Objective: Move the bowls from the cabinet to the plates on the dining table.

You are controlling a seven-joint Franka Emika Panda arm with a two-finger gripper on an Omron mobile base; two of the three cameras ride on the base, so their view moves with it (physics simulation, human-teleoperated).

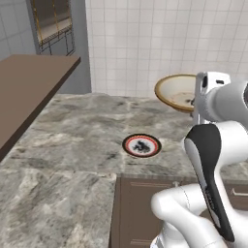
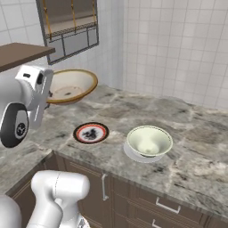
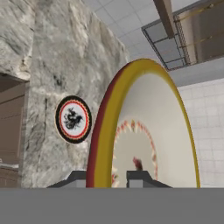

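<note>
My gripper (image 3: 108,178) is shut on the rim of the tan bowl (image 3: 144,131), one finger on each side of its brownish-yellow edge. The bowl hangs tilted above the back of the dining table (image 1: 72,145), beyond the red-rimmed plate (image 1: 141,145). From the sides the tan bowl (image 1: 177,92) (image 2: 71,86) juts out from the white hand, which hides the fingers. The red-rimmed plate (image 2: 91,132) (image 3: 73,119) lies bare on the stone. To its right the cream-white bowl (image 2: 149,140) sits on the white plate (image 2: 132,156). A brown panel (image 1: 29,87) at upper left may be the cabinet's.
A tiled wall and a barred window (image 2: 71,22) close off the back. Brown drawer fronts with silver handles (image 2: 167,205) run under the table's near edge. Open stone (image 2: 196,147) spreads to the right of the cream-white bowl.
</note>
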